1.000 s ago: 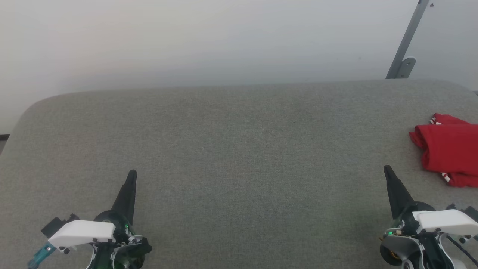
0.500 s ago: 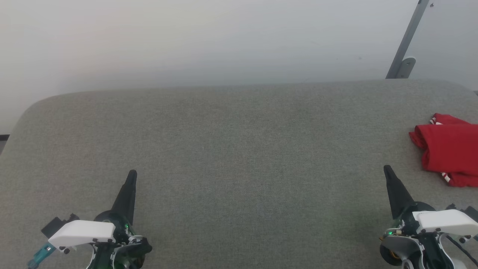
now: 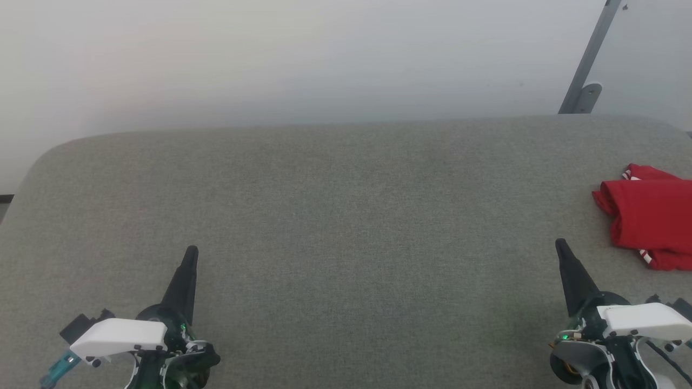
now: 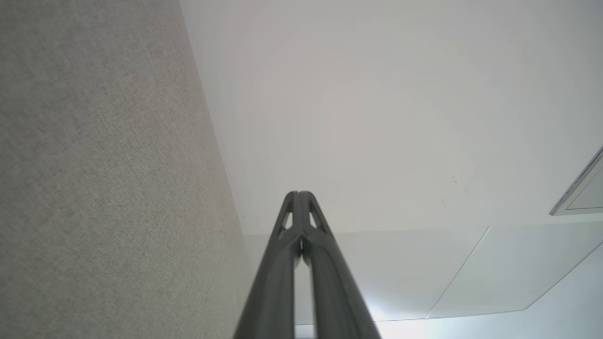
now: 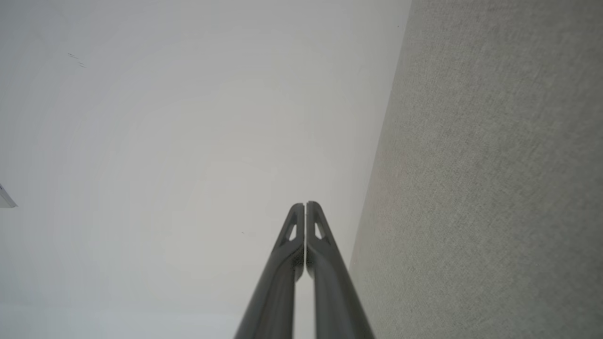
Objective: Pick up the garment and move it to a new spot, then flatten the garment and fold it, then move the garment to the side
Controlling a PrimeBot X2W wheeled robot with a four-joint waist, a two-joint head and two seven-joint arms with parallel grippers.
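Garment (image 3: pixel 651 216) on table (image 3: pixel 346 205), far R; R gripper (image 3: pixel 559 246) near, L gripper (image 3: pixel 191 254) well apart

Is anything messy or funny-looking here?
The red shirt lies at the far right of the grey surface. It is folded unevenly, with its left end rolled and lumpy. Nothing else stands out.

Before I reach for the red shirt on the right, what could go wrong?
The loosely folded red garment with striped trim runs off the head view's right edge, so its far side, and any overhang off the grey fabric-covered table, is unseen. The right jaws are shut; reaching so may shove the cloth.
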